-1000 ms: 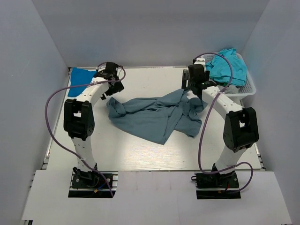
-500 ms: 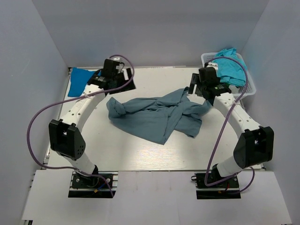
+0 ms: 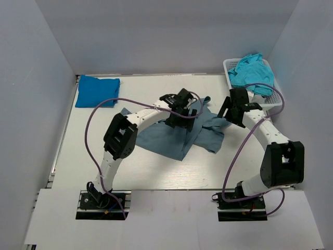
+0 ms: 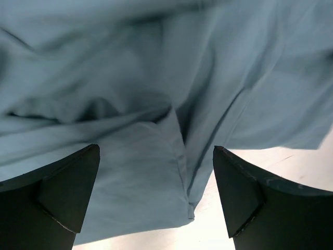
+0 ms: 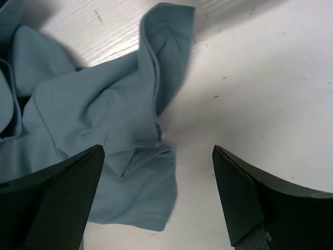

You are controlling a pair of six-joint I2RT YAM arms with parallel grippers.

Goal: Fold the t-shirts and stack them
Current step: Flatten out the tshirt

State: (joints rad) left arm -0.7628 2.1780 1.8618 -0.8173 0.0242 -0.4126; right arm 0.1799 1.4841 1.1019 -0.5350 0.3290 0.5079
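Note:
A large dusty grey-blue t-shirt (image 3: 169,136) lies crumpled in the middle of the table. My left gripper (image 3: 183,113) is open and empty just above its upper middle; the left wrist view shows its folds and a hem edge (image 4: 179,156) between the fingers. My right gripper (image 3: 232,112) is open and empty over the shirt's right edge; a sleeve or corner (image 5: 135,172) lies under it in the right wrist view. A bright blue t-shirt (image 3: 97,90) lies folded at the far left. Turquoise t-shirts (image 3: 252,73) fill the basket.
A white plastic mesh basket (image 3: 274,95) stands at the far right corner. Grey walls enclose the table on three sides. Purple cables loop from both arms. Bare white tabletop (image 3: 156,172) shows in front of the shirt.
My left gripper has swung from the far left, by the bright blue shirt, rightward to above the grey-blue shirt. My right gripper has shifted a little right and nearer, along the shirt's right edge.

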